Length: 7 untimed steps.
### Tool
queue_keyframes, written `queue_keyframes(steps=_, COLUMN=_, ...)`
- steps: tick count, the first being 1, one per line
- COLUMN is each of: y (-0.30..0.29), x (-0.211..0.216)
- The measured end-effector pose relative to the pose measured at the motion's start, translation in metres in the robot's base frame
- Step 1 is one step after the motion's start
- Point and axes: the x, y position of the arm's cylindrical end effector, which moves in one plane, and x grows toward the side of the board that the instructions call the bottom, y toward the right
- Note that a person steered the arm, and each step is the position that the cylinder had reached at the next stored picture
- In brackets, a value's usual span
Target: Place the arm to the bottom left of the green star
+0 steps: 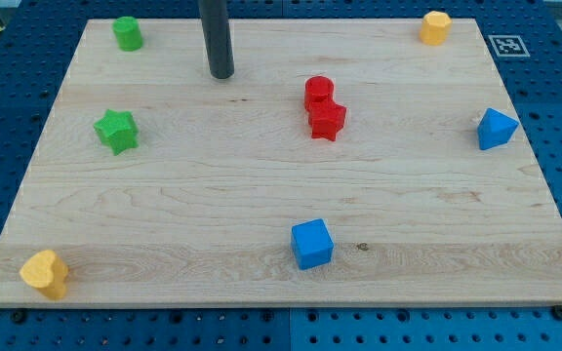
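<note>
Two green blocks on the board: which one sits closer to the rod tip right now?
The green cylinder-like block at the view's top left is closer to my tip. The green star lies lower, further towards the view's bottom left.

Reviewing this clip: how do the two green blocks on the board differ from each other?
The green star has a pointed, star-shaped outline; the green cylinder is rounded. The green star sits lower on the view's left side, while the green cylinder is near the top left corner. My tip stands to the right of both, nearer the green cylinder's height, touching neither. Both share the same green colour and look similar in size.
</note>
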Motion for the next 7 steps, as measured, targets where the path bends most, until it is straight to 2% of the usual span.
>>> queue_keyframes(steps=4, y=-0.036, x=0.019)
queue_keyframes(steps=7, y=-0.064, x=0.057)
